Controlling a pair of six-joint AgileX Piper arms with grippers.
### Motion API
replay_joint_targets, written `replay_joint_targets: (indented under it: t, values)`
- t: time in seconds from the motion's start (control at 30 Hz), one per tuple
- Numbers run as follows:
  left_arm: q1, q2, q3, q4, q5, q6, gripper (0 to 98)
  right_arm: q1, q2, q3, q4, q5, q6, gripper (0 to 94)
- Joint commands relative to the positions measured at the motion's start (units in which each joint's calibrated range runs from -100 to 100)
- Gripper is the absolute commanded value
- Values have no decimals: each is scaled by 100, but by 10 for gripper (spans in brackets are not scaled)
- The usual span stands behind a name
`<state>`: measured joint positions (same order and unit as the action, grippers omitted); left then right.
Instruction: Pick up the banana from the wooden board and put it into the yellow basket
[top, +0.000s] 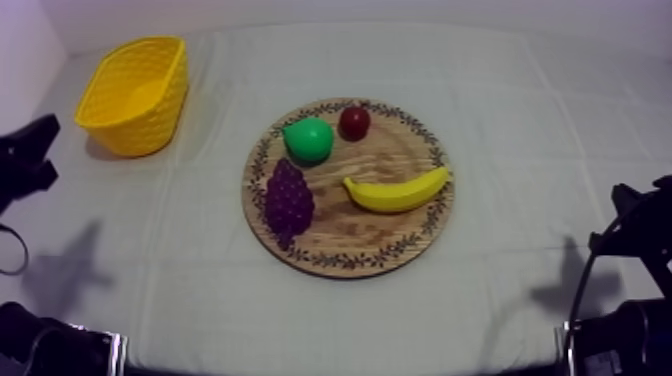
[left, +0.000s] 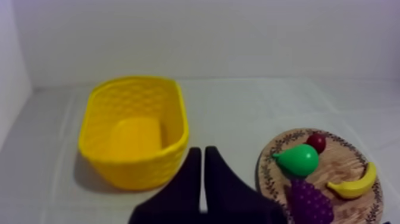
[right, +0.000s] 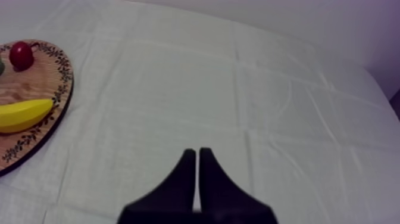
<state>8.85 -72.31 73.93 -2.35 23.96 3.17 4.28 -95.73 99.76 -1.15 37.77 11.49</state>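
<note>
The banana (top: 397, 192) lies on the wooden board (top: 385, 150), well apart from the left gripper (left: 201, 150), which is closed on nothing near the yellow basket (top: 135, 95). The right gripper (right: 197, 152), also closed and empty, sits beside the board on the banana's side

Board (top: 392, 160): lay mid-table (top: 540, 110).
Basket (top: 100, 95): stood behind and left of the board — well apart from it.
Pear (top: 308, 140): on the board, back left.
Grapes (top: 288, 200): just before the pear.
Banana (top: 398, 192): on the board — right of the grapes.
</note>
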Motion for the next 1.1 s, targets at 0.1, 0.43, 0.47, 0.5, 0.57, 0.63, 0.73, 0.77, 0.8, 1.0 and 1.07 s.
replay_joint_targets:
  t: [0.1, 0.43, 0.47, 0.5, 0.57, 0.63, 0.73, 0.77, 0.8, 1.0, 1.07]
  values:
    - [671, 1425, -1813, -400, 207, 102, 3, 0, -2, 2, 1, -3, 2, 3]
    - [1757, 3101, -3611, -765, 678, -9, 3, 0, -2, 2, 1, -3, 2, 3]
    - [1849, 3258, -3718, -765, 684, -51, 4, 0, -2, 2, 1, -3, 2, 3]
    - [1940, 3412, -3819, -767, 689, -90, 4, 0, -2, 2, 1, -3, 2, 3]
    - [2103, 3710, -4021, -765, 700, -173, 4, 0, -2, 2, 1, -3, 2, 3]
    - [2256, 4002, -4232, -754, 740, -260, 4, 0, -2, 2, 1, -3, 2, 3]
    - [2478, 4422, -4554, -747, 906, -379, 4, 0, -2, 2, 1, -3, 2, 3]
    - [2543, 4555, -4636, -746, 959, -416, 4, 0, -2, 2, 1, -3, 2, 3]
    - [2601, 4690, -4700, -747, 1003, -450, 5, 0, -2, 2, 1, -3, 2, 3]
    - [2855, 5423, -4823, -771, 1100, -614, 7, 0, -2, 2, 1, -3, 2, 3]
    - [2918, 5623, -4830, -777, 1107, -635, 8, 0, -2, 2, 1, -3, 2, 3]
